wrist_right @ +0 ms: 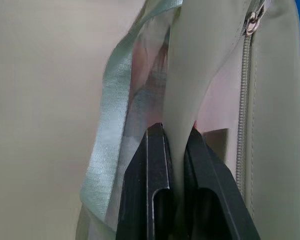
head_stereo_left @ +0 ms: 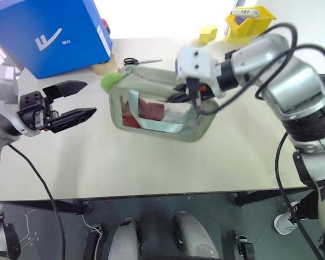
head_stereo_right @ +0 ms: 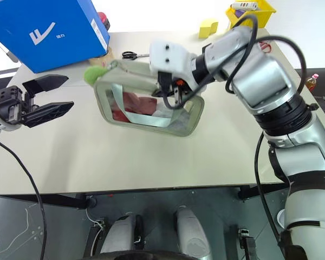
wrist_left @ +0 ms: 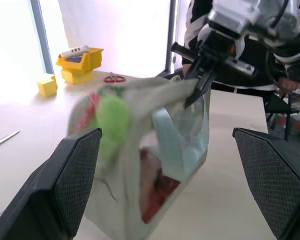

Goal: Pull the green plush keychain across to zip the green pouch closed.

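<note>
Table (head_stereo_left: pixel 151 162) carries the blue box (head_stereo_left: pixel 49 32) at the far left. Pouch (head_stereo_left: pixel 157 116) sits mid-table, just right of the box, tilted. Right gripper (wrist_right: pixel 175 150) clenched on a fold of pouch fabric at its right end. Left gripper (head_stereo_left: pixel 70 103) spread wide, apart from the pouch's left end. Keychain (head_stereo_left: pixel 109 81) at the pouch's top-left corner.

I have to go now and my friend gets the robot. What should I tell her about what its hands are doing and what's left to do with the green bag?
Right gripper: shut on a fold of the green pouch near its right end.
Left gripper: open, holding nothing, beside the pouch's left end.
The green plush keychain hangs at the pouch's top left corner, untouched.
Done: pouch steadied.
Left: grab the keychain with the left gripper and pull it across to zip the pouch shut.
</note>
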